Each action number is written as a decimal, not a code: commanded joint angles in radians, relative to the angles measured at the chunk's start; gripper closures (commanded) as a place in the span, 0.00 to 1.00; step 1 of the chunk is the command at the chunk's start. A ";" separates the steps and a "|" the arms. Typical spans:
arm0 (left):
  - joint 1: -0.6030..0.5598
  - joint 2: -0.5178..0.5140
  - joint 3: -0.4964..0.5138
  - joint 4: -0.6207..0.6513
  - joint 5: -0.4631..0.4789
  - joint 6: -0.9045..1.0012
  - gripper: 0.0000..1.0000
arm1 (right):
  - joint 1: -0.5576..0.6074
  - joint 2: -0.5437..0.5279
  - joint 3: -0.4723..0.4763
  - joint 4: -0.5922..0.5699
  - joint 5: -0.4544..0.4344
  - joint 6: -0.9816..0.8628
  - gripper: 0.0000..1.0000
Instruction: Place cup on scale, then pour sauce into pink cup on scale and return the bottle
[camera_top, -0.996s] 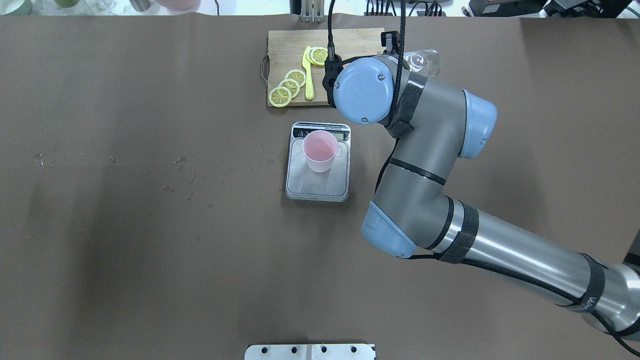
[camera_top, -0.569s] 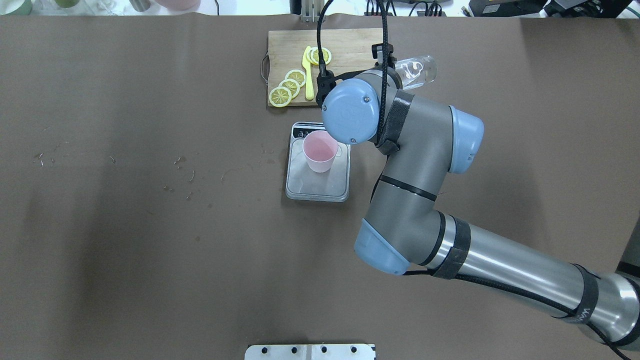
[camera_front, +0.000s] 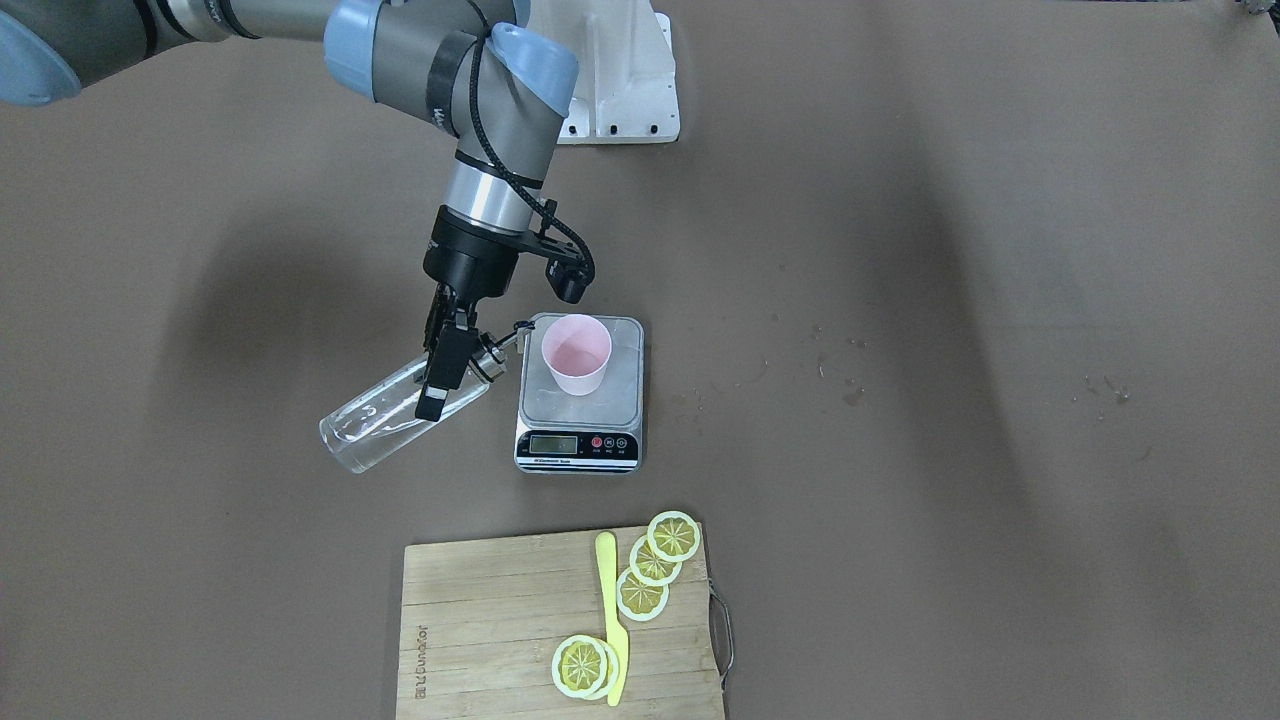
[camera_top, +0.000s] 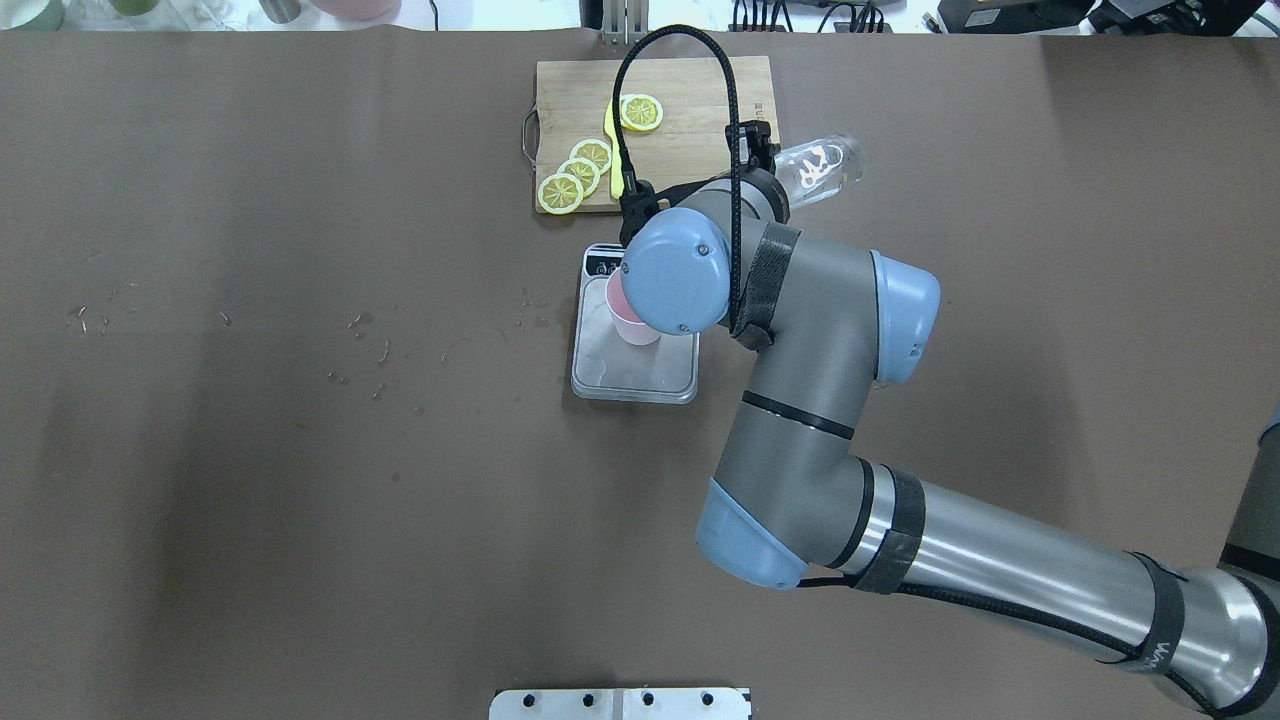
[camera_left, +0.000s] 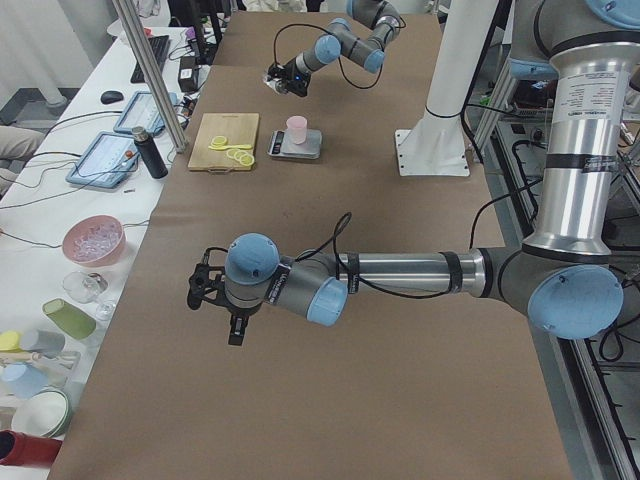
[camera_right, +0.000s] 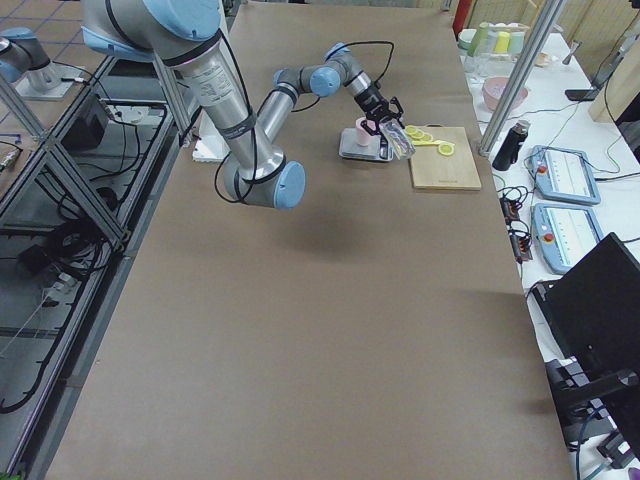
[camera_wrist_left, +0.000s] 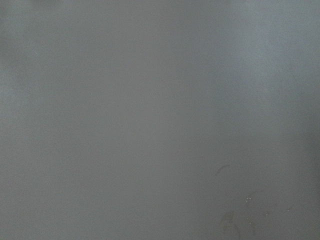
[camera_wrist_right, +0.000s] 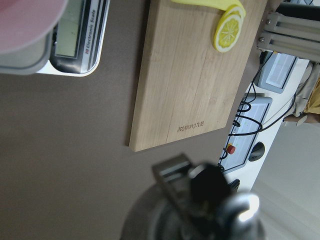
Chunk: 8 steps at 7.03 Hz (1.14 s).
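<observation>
Glass bottle (camera_front: 375, 425), tilted spout-first toward the pink cup (camera_front: 576, 355) on the scale (camera_front: 622, 398), sat clamped in the right gripper (camera_front: 440, 385); the left gripper (camera_left: 215, 300) was empty, though whether it was open or closed could not be judged.

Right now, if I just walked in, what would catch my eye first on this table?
Probably the right gripper holding a clear glass bottle tilted, spout toward the pink cup standing on the scale mid-table. Then the bright yellow lemon slices on the wooden cutting board, past the scale from the robot.
</observation>
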 joint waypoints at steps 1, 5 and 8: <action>-0.003 0.002 0.000 -0.002 0.000 0.002 0.03 | -0.023 0.001 -0.009 -0.006 -0.041 0.000 1.00; -0.003 0.008 -0.002 -0.009 0.000 0.002 0.03 | -0.036 0.040 -0.017 -0.089 -0.108 0.000 1.00; -0.003 0.010 0.000 -0.009 0.000 0.002 0.03 | -0.036 0.058 -0.046 -0.093 -0.150 0.000 1.00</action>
